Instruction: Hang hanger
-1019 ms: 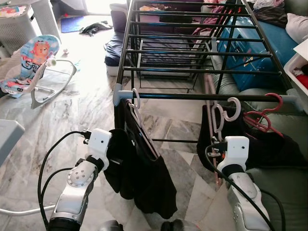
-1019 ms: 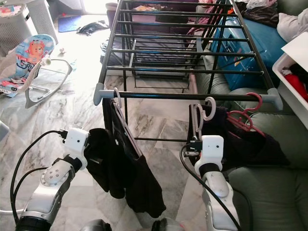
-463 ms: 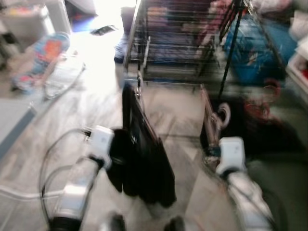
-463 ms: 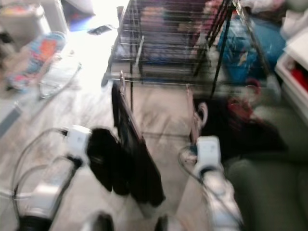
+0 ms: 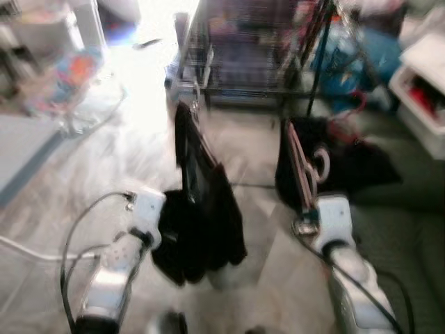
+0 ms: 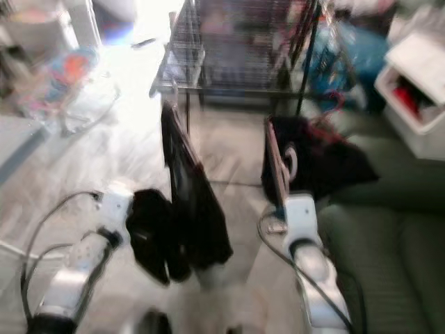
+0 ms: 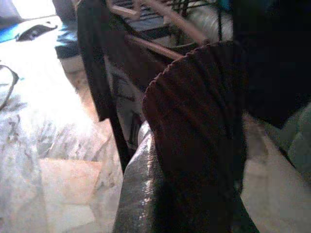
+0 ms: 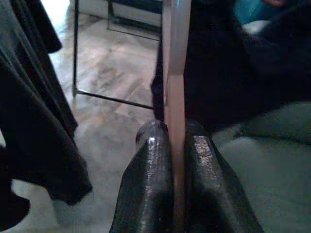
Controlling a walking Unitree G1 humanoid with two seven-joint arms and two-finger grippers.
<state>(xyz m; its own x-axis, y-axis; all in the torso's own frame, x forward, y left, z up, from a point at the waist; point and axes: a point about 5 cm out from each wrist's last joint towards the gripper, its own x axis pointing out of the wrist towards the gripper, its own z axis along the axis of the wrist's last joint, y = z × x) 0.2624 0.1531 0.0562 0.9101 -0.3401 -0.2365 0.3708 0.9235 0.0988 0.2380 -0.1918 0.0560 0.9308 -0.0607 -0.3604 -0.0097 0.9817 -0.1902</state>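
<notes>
Right end effector [image 8: 174,145] clenched on pale hanger [image 8: 175,63], arm of hanger pinched between both black fingers [image 8: 150,160]. Hanger long axis running up and forward from grip, white hook [image 5: 321,163] at its side. Drying rack [image 5: 250,89] ahead and above, well apart from hook; front bar blurred. Left end effector [image 7: 194,145] closed on edge of dark garment [image 5: 198,209], pinching it. Right arm nearer for hanging.

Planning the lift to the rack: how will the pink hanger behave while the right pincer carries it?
The pink hanger looks thin but stiff. It is bare, so no garment sways with it. Pinched on a narrow edge by the right pincer, it may pivot.
</notes>
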